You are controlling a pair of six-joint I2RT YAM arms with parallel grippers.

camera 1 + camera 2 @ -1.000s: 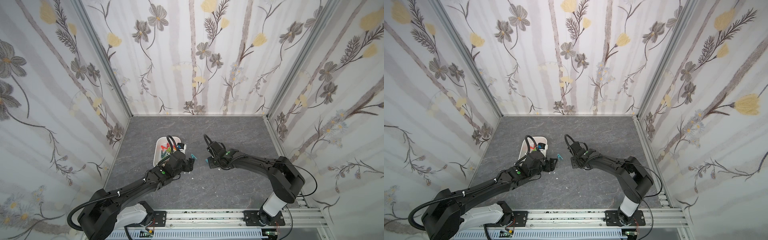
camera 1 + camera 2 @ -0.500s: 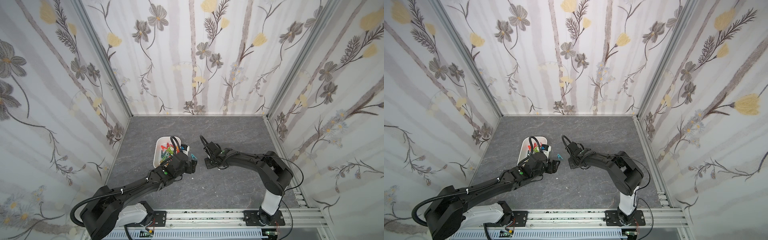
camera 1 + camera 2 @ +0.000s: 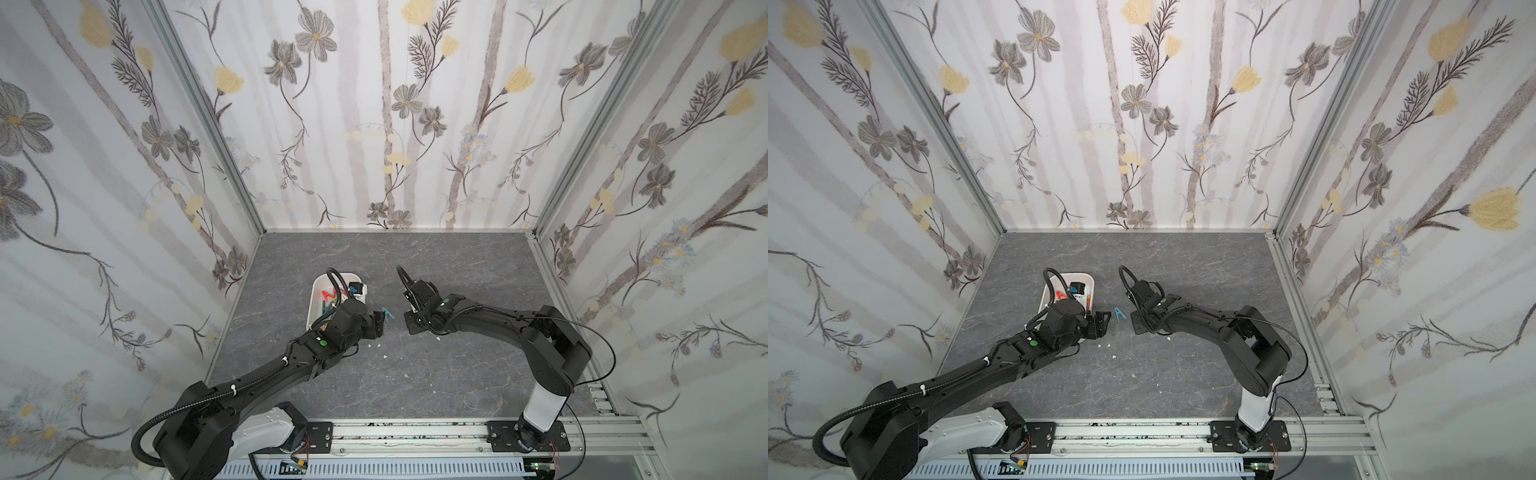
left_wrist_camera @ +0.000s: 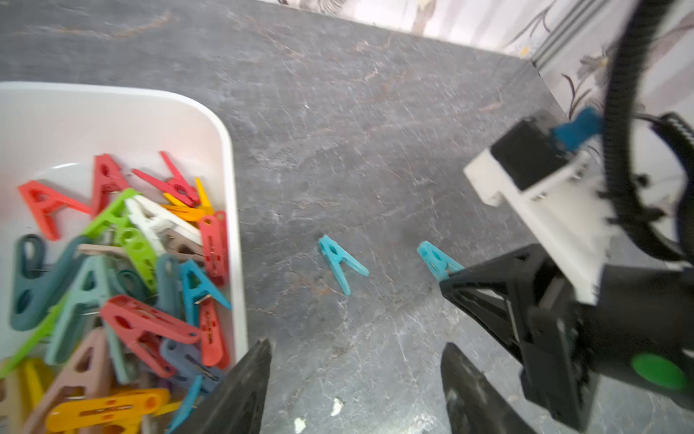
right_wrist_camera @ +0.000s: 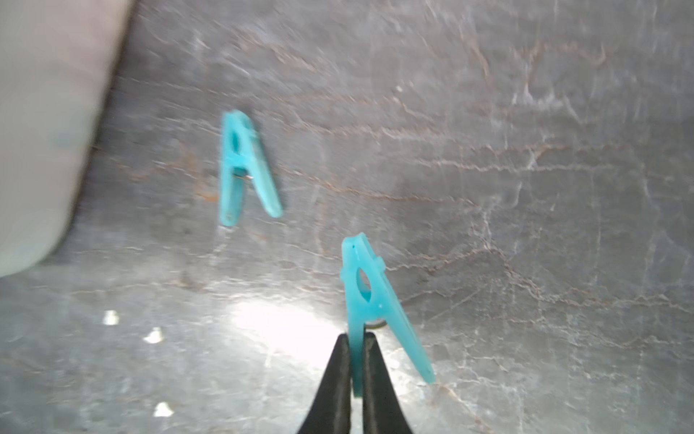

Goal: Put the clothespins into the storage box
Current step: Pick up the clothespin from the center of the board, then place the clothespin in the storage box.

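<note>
- I see the storage box toward the left edge of the bench, roughly midway between its front and back edges. It holds a thick heap of clothespins in red, green, yellow, white, beige and blue tones.
- By my reading the job is nearly done. Only two teal pegs show outside the box, both on the bare bench just to its right, toward the middle.
- The right gripper has its fingers pressed together on one leg of the held teal peg, and the other leg sticks out free to the side. I cannot tell whether that peg is clear of the surface.
- The loose teal peg lies flat between the box wall and the held one, touching neither.
- The left gripper hangs beside the box's right wall with its fingers spread wide and nothing between them. The loose peg is just ahead of its gap.
- As I judge it, what remains is to carry the held peg over the rim and drop it, then fetch the loose one. The left arm looks best placed for that.
- A grip on a single leg may let the peg swing, so I would move it gently.
- A few white flecks dot the bench near the grippers, and they are no part of the task.
</note>
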